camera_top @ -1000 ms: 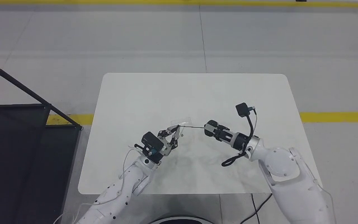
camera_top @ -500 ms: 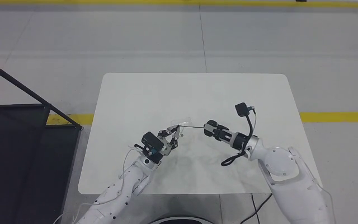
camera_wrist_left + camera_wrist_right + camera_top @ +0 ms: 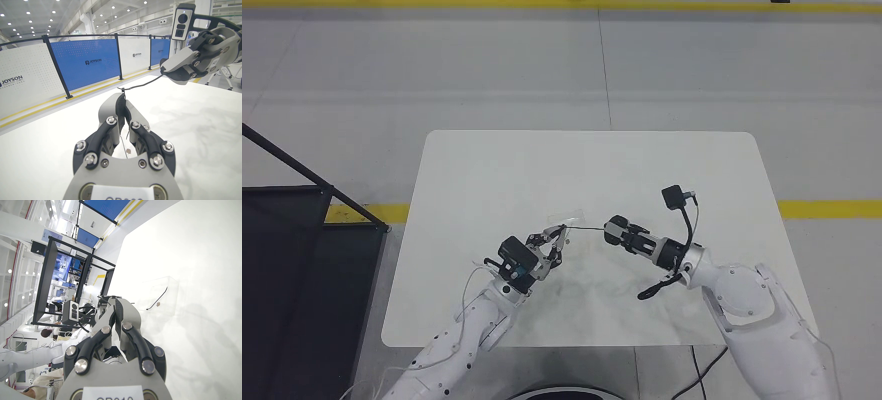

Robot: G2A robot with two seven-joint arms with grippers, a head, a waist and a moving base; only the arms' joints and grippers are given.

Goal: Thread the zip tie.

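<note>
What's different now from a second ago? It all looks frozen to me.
Very little. The left gripper has edged slightly toward the right gripper, and the right one has crept a touch toward it. Both stay shut on the thin black plastic zip tie, held between them above the white table.

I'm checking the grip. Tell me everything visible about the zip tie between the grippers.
The zip tie is a thin black strip, plastic by its look, held above the white table. The left gripper pinches it near one end, a thin tail hanging below its grip; the right gripper pinches the other end. Between them it runs slightly wavy.
</note>
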